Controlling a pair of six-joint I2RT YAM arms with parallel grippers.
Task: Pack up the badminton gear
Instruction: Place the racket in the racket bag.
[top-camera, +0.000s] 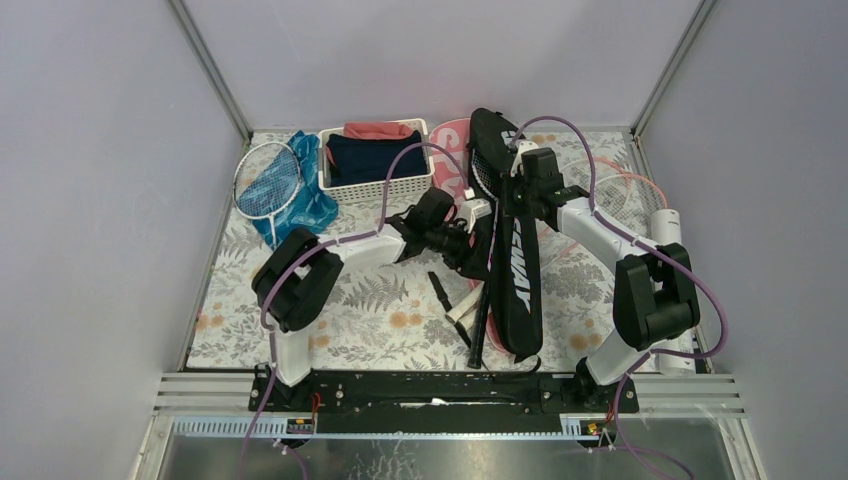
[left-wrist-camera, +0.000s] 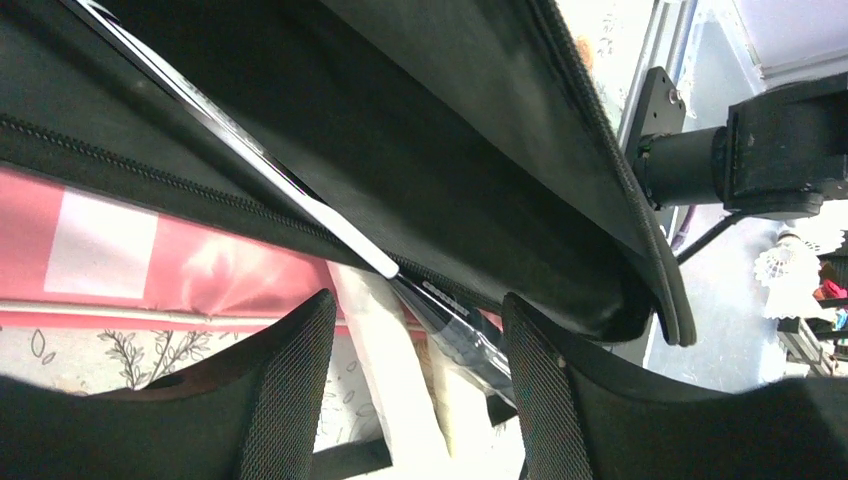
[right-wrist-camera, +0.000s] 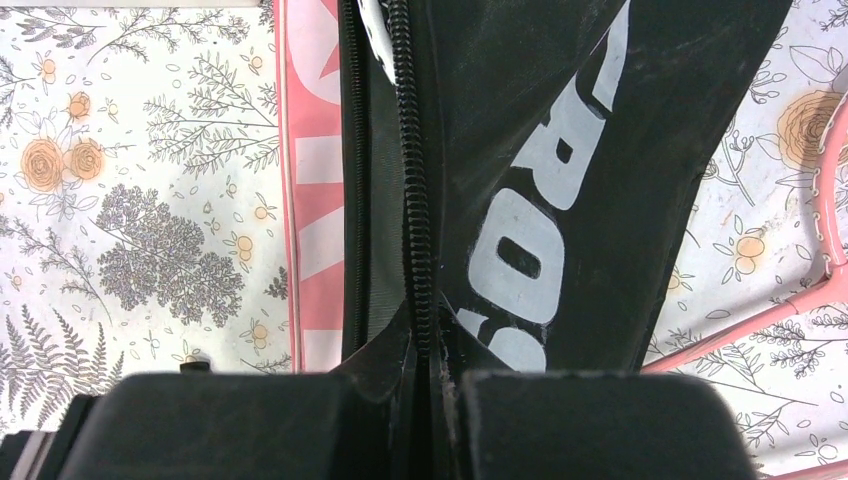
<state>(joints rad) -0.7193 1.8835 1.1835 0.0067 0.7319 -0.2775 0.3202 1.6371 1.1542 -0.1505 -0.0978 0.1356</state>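
Observation:
The black "CROSSWAY" bag (top-camera: 520, 275) lies down the middle of the table, partly on the pink bag (top-camera: 453, 160). My right gripper (top-camera: 512, 188) is shut on the black bag's zipper edge (right-wrist-camera: 415, 230), lifting it. My left gripper (top-camera: 478, 238) is open at the bag's left side. In the left wrist view a racket with a white shaft (left-wrist-camera: 300, 205) runs into the open black bag (left-wrist-camera: 420, 120), and its black plastic-wrapped handle (left-wrist-camera: 465, 335) lies between my left gripper's (left-wrist-camera: 418, 300) spread fingers (left-wrist-camera: 290, 390), close to the right one. A black handle (top-camera: 480, 325) sticks out at the near end.
A white slatted basket (top-camera: 372, 187) of clothes stands at the back. A white-framed racket (top-camera: 265, 180) and blue bag (top-camera: 300, 190) lie back left. A pink-framed racket (top-camera: 625, 190) and the white shuttlecock tube (top-camera: 667, 232) lie on the right. Loose black and white handles (top-camera: 445, 300) lie near the centre.

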